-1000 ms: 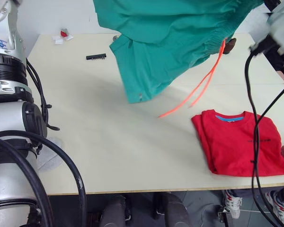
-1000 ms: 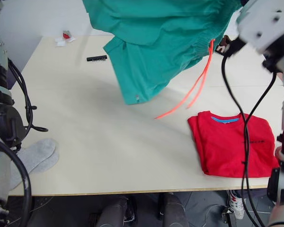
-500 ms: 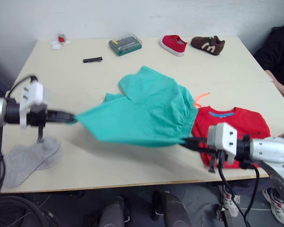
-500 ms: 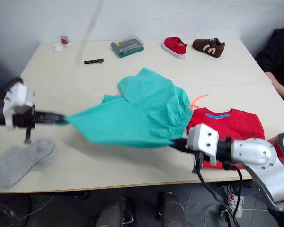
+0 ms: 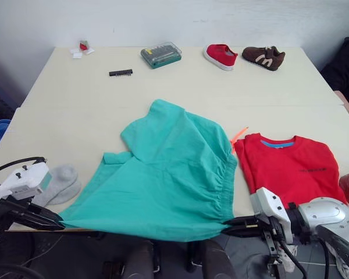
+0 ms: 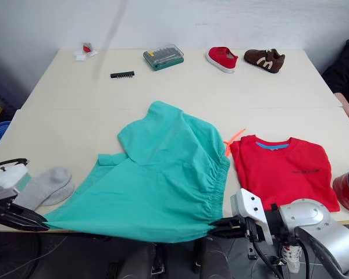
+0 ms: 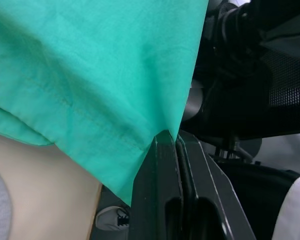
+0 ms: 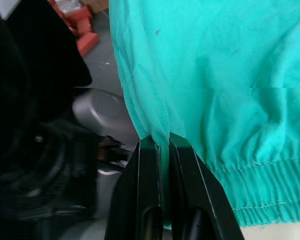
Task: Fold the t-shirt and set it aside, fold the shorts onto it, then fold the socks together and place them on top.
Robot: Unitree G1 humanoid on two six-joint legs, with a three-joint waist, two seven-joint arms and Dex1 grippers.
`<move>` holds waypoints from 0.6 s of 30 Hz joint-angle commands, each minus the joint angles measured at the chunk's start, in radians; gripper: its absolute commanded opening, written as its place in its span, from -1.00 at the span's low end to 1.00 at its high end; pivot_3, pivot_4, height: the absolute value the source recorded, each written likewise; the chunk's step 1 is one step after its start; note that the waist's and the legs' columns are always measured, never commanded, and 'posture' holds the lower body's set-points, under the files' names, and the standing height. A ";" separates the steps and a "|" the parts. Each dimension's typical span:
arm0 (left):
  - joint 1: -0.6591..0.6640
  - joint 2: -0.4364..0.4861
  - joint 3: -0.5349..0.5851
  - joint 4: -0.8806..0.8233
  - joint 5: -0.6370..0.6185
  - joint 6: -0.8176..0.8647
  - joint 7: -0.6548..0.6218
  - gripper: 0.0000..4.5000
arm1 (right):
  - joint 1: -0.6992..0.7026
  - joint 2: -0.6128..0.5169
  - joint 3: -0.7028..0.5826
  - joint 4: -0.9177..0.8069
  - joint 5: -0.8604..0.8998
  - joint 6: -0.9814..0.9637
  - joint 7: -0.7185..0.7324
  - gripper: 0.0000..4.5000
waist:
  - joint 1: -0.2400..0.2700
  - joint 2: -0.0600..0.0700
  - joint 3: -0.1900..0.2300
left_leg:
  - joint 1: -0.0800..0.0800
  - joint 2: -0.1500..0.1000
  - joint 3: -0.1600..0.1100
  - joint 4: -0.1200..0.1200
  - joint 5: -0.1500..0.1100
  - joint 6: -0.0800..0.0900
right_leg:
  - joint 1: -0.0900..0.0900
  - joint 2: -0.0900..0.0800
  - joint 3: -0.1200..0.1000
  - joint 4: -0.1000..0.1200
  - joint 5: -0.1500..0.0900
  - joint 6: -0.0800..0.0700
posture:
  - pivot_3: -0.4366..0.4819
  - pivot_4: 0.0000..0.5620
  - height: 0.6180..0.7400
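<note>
Lab: bare worktable [image 5: 180, 87], bit set [image 5: 161, 54]

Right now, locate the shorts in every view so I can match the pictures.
Left eye: shorts spread mid-table, left of the t-shirt.
Right eye: the same, at centre.
Left wrist: corner pinched by the left gripper.
Right wrist: waistband edge pinched by the right gripper.
Shared landmark: the shorts' teal fabric.

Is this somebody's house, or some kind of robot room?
More likely a robot practice room. A big plain table against a bare wall holds an odd mix: laundry such as the shorts and t-shirt, a screwdriver bit case, and two unmatched shoes.
</note>
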 commanded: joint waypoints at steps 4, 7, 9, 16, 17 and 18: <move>-0.999 -0.265 -0.568 0.296 0.173 -0.099 -0.037 -1.00 | -0.089 0.087 -0.145 0.031 0.209 0.126 -0.145 -0.98 | 0.017 0.008 -0.004 | 0.001 0.000 0.001 0.000 0.000 0.001 | 0.003 0.002 0.001 -0.002 0.000 0.000 | -0.05 -0.47 1.00; -1.430 -0.516 -0.727 0.584 0.348 -0.142 -0.022 -1.00 | -0.121 0.123 -0.191 0.048 0.298 0.191 -0.210 -0.98 | 0.044 0.006 -0.005 | 0.005 -0.001 0.000 0.001 0.002 0.002 | 0.011 0.010 0.000 -0.003 0.002 0.003 | -0.05 -0.47 1.00; -1.625 -0.660 -0.755 0.805 0.437 -0.250 0.059 -1.00 | -0.133 0.152 -0.219 0.062 0.341 0.223 -0.272 -0.98 | 0.052 0.000 -0.008 | 0.003 -0.001 0.000 0.002 0.006 0.007 | 0.009 0.012 0.000 -0.002 0.006 0.003 | -0.05 -0.47 1.00; -1.947 -0.988 -0.766 1.347 0.649 -0.662 0.357 -1.00 | -0.166 0.265 -0.306 0.104 0.389 0.270 -0.539 -0.98 | 0.019 -0.003 -0.008 | -0.004 0.000 0.004 0.014 -0.004 0.019 | 0.008 0.009 0.001 -0.004 0.010 0.011 | -0.05 -0.47 1.00; -1.962 -1.023 -0.774 1.394 0.680 -0.696 0.414 -1.00 | -0.167 0.274 -0.311 0.113 0.368 0.270 -0.570 -0.98 | 0.013 -0.003 -0.008 | -0.004 -0.001 0.005 0.015 -0.005 0.020 | 0.007 0.007 0.002 -0.004 0.011 0.012 | -0.05 -0.47 1.00; -1.975 -1.051 -0.776 1.433 0.706 -0.720 0.462 -1.00 | -0.170 0.280 -0.312 0.123 0.345 0.265 -0.594 -0.98 | 0.008 -0.003 -0.008 | -0.004 -0.001 0.005 0.015 -0.006 0.022 | 0.008 0.004 0.002 -0.005 0.011 0.013 | -0.05 -0.47 1.00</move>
